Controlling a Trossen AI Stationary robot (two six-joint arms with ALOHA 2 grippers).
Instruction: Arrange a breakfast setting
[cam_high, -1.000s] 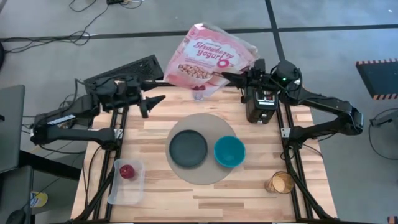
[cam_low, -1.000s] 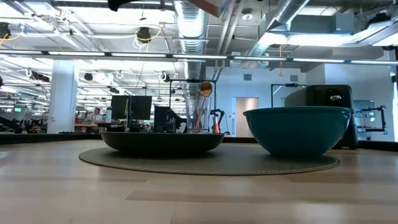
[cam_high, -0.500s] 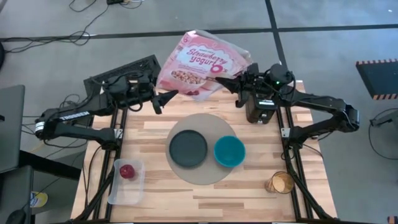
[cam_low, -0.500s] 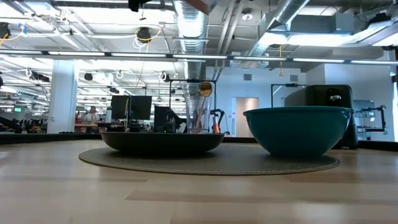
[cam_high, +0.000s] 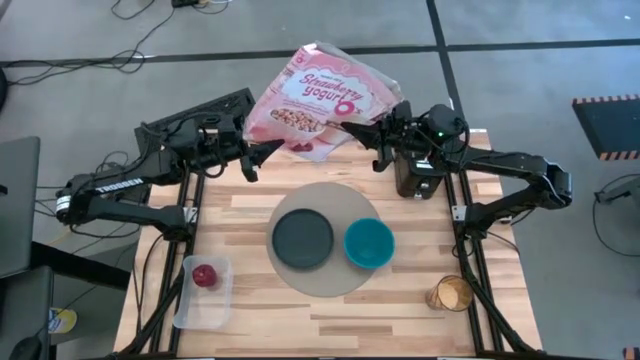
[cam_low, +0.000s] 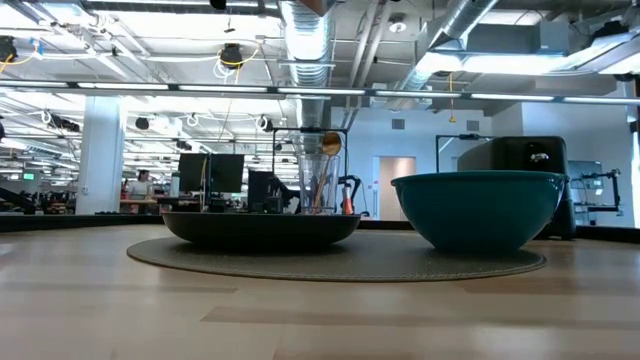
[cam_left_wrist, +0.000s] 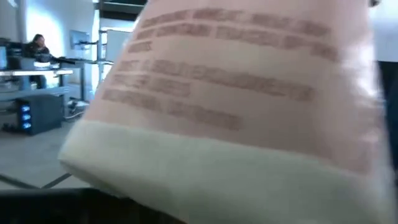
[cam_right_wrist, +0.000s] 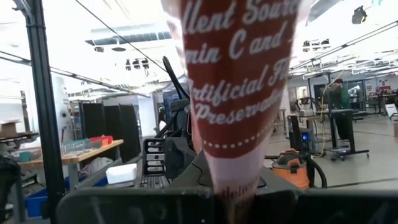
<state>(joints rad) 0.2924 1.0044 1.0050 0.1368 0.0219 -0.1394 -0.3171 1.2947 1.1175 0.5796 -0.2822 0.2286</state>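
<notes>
A pink cereal bag (cam_high: 325, 95) is in the air over the table's far edge. My right gripper (cam_high: 352, 124) is shut on it. My left gripper (cam_high: 266, 154) stands open at the bag's lower left corner, and the bag fills the left wrist view (cam_left_wrist: 230, 106). On the round grey mat (cam_high: 322, 196) sit the dark grey plate (cam_high: 303, 240) and the teal bowl (cam_high: 369, 243). The red apple (cam_high: 204, 276) lies in a clear tub. A gold spoon (cam_low: 330, 144) stands in a glass beyond the plate. My right gripper pinches the bag's lower right edge (cam_high: 345, 112) between its two fingers, and the red-printed edge (cam_right_wrist: 233, 180) runs down between them. The fingers come about level from the table's right. The bag is lifted clear and tilted. I cannot tell whether my left gripper touches the bag.
The black toaster (cam_high: 420, 178) stands at the far right, under my right arm. A glass with amber contents (cam_high: 451, 293) stands near the right front corner. The clear tub (cam_high: 187, 306) sits at the front left. Bare wood lies along the near edge.
My left gripper has moved toward the table's right and far edge, up to the bag's lower left corner. My right gripper has carried the bag a little toward the table's left. The bag stays lifted clear.
</notes>
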